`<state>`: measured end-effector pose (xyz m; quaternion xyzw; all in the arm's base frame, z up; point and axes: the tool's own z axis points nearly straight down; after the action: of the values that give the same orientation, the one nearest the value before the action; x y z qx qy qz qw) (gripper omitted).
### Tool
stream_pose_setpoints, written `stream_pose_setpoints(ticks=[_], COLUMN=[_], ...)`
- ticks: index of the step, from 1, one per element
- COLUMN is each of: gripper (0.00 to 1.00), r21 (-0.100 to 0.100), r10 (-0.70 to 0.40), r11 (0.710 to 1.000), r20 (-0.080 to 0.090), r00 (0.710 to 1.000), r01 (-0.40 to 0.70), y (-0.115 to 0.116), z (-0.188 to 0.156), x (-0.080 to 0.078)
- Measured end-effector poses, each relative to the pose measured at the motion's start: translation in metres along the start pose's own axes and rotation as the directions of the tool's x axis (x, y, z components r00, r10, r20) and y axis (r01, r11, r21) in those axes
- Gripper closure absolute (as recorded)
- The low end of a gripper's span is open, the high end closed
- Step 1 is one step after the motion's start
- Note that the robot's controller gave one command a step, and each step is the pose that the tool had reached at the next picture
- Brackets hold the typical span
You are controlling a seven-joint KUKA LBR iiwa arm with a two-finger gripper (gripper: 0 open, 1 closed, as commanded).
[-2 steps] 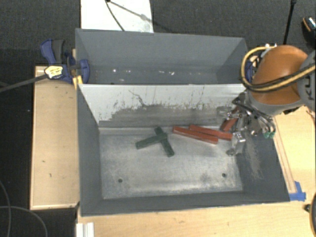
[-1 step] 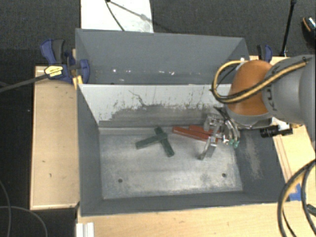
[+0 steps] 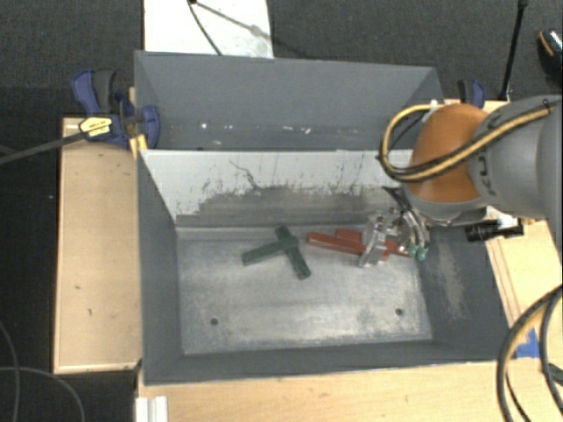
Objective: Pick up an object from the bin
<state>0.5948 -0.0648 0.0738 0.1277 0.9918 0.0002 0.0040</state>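
Toward the middle of the grey metal bin's (image 3: pixel 290 315) floor lies a dark green cross-shaped piece (image 3: pixel 280 253). Just beyond it to the right is a red elongated flat piece (image 3: pixel 334 239), its right end under the gripper (image 3: pixel 384 246). I cannot tell whether the gripper is spread or clamped. A hold this close to the end could let the piece pivot or slip. Its long axis runs left-right, dipping slightly rightward.

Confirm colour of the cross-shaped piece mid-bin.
Cross-shaped piece: dark green, clearest in the camera view.

soft even light, glare on bin wall (image 3: pixel 264 178) (surroundings dark)
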Motion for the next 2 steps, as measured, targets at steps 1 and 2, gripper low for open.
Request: stream_pose_setpoints(ticks=[1, 2], gripper=[1.00, 0.00], r21=[-0.001, 0.001], r10=[-0.043, -0.045], r11=[0.999, 0.999], r20=[0.004, -0.005], r00=[0.999, 0.999], r01=[0.043, 0.045], y=[0.0125, 0.0116], z=[-0.1238, -0.1187], x=[0.0156, 0.0171])
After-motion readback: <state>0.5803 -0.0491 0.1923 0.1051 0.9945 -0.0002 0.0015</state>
